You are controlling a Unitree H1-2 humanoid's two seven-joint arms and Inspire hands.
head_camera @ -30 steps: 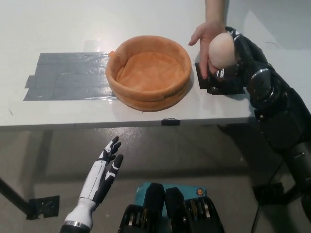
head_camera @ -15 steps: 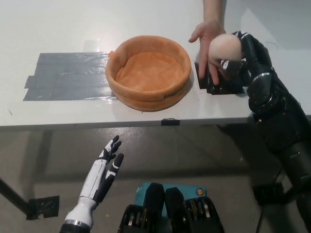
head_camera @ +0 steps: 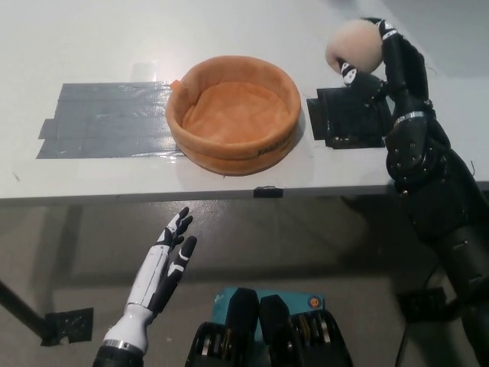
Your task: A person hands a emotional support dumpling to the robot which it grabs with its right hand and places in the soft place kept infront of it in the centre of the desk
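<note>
White desk (head_camera: 92, 46) fills the upper part of the head view, with grey floor below its front edge. The right hand (head_camera: 373, 69) now holds the dumpling (head_camera: 353, 44) alone: the person's hand that was cupping it half a second ago has gone from the picture, and the black fingers (head_camera: 356, 75) are clamped round the pale, round toy. The hand has also risen and carried it further back on the desk, so it hangs in the air above the black patch (head_camera: 348, 116) rather than just beside the person's palm. By my reading the handover is done and the carrying step has begun.

Outward from the hand, the orange bed (head_camera: 234, 113) sits in the middle of the desk, well apart from the dumpling toward the robot's left. Its soft hollow holds nothing and its padded wall stands all round, so the toy will likely have to be lifted over the near rim before it is let go. Nothing lies between the two. A strip of grey tape (head_camera: 107, 121) runs across the desk to the left of the bed, touching its wall. The left hand (head_camera: 166, 260) rests below the desk edge, fingers apart and holding nothing, clear of the route.
</note>
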